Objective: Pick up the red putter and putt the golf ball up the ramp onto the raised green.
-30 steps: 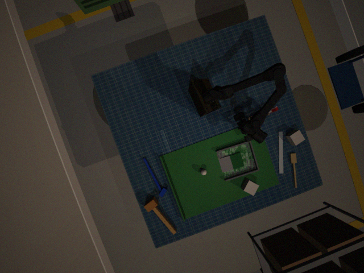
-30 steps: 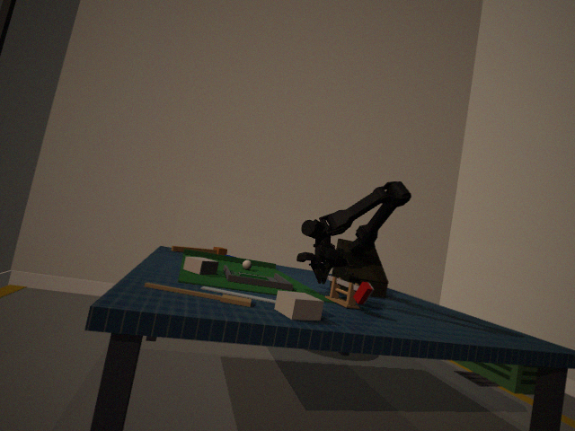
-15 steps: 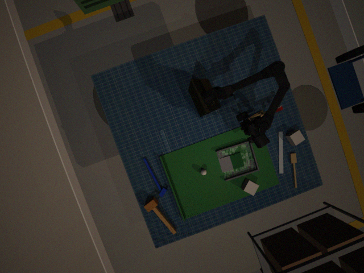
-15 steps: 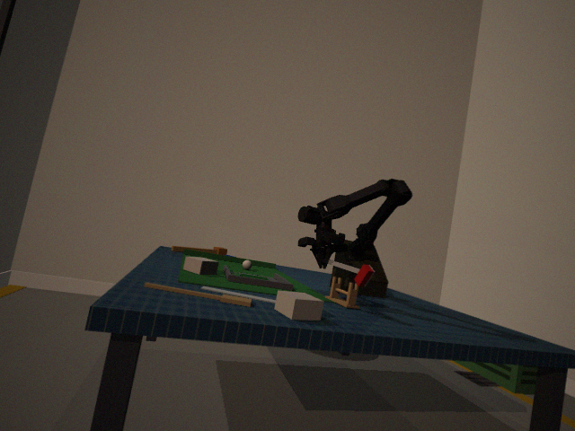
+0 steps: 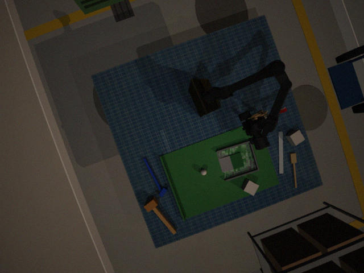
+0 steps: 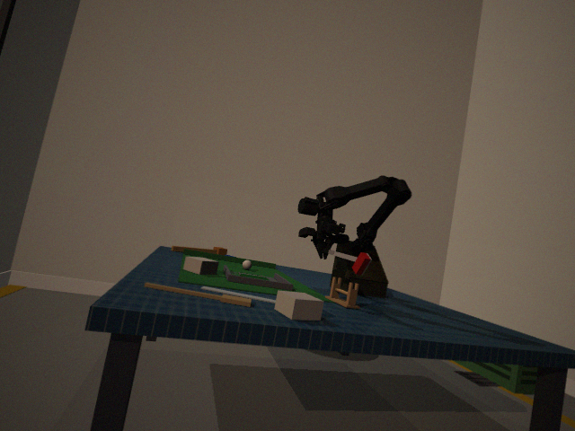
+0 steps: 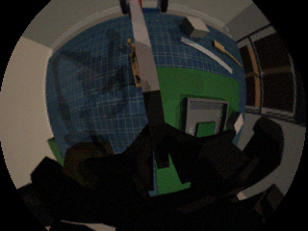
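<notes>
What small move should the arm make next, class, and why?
Probably carry the red putter toward the golf ball. The pincer is shut on its shaft, its head is above the wooden stand, and the ball waits across the green.

Blue table [image 6: 195, 320]: green course [image 5: 205, 187], mallet [image 5: 158, 212], blocks [image 6: 298, 304].

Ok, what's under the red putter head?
A small wooden rack stands on the blue mat below the red putter head, which the tool holds up by its shaft. Whether head and rack touch is unclear; in the top view the arm covers most of the rack.
</notes>
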